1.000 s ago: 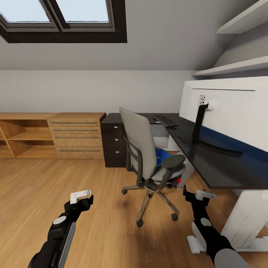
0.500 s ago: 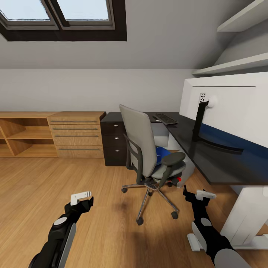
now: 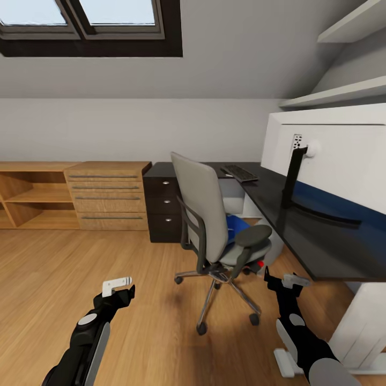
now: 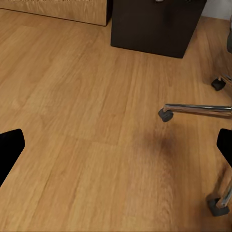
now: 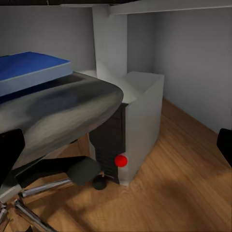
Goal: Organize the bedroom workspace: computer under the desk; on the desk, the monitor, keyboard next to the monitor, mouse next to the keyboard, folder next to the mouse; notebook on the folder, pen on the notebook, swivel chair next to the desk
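Swivel chair [image 3: 214, 230]: we are seeing grey fabric on a tall back and seat, a black rounded armrest pad, and chrome spokes ending in dark casters; it is standing on the floor just beside the desk's near edge.
Folder [image 3: 235, 225]: we are seeing a flat, bright-blue rectangle lying on the chair seat; in the right wrist view [image 5: 29, 70] it is showing as a thin slab with a paler edge.
Desk [image 3: 300, 236]: we are looking at a glossy black top running from the far wall toward us on the right, with a black drawer unit [image 3: 163, 206] carrying round silver knobs at its far left end.
Monitor [image 3: 332, 155]: we are seeing its pale back panel on a thin curved black foot, standing on the desk.
Keyboard [image 3: 239, 172]: slim, dark keys, lying on the far part of the desk.
Computer [image 5: 133, 125]: a light-grey boxy tower with a dark ribbed front and a red spot, standing on the floor under the desk.
Floor [image 4: 96, 121]: light wood planks with visible grain.
Chest [image 3: 107, 195]: light wood, long bar handles, against the far wall.
Writing: we are reading none.
Left gripper [image 3: 119, 287]: we are seeing its black fingers standing wide apart, holding nothing, over the floor.
Right gripper [image 3: 284, 282]: fingers likewise apart, near the chair's base.
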You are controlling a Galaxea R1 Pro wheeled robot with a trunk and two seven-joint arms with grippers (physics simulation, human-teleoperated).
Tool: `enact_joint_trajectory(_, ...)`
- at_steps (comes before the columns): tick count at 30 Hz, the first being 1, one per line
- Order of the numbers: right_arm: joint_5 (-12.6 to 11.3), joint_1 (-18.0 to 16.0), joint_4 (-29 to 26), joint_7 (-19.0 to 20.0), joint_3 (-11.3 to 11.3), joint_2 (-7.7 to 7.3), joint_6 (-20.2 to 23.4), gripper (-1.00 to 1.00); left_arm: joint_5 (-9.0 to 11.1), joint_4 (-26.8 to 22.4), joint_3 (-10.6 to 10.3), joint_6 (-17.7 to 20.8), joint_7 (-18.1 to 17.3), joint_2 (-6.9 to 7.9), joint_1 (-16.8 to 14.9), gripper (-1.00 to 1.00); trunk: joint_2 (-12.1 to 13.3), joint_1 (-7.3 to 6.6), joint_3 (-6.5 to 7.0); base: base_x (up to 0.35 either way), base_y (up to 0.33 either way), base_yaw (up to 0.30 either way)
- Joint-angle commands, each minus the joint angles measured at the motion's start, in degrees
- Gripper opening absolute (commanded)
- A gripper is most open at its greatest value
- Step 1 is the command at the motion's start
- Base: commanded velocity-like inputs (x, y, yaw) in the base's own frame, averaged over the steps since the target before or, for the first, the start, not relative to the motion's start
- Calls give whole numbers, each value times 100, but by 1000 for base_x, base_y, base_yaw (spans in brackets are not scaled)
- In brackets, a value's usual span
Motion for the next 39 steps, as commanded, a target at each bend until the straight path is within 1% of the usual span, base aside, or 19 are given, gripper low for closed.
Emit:
enact_joint_trajectory(1,-54,-3,3,4,12,-2,-26,100,-2,-7,5,28,10,-4,-3,100,-2,0,-6,92,0,0)
enact_joint_trajectory(13,-62,-3,3,2,-14,-10,-18,100,-2,16,5,27,8,10,-3,100,-2,0,-6,181,0,0)
enact_joint_trajectory(19,-58,-3,3,2,-16,-11,-16,100,-9,183,-8,15,6,13,-3,100,-2,0,-6,195,0,0)
enact_joint_trajectory(32,-49,-3,3,7,21,-11,-10,100,-11,221,-21,13,6,14,-3,100,-2,0,-6,95,0,0)
enact_joint_trajectory(39,-28,-3,3,26,44,-11,-2,100,-13,222,-22,13,6,14,-3,100,-2,0,-6,27,0,0)
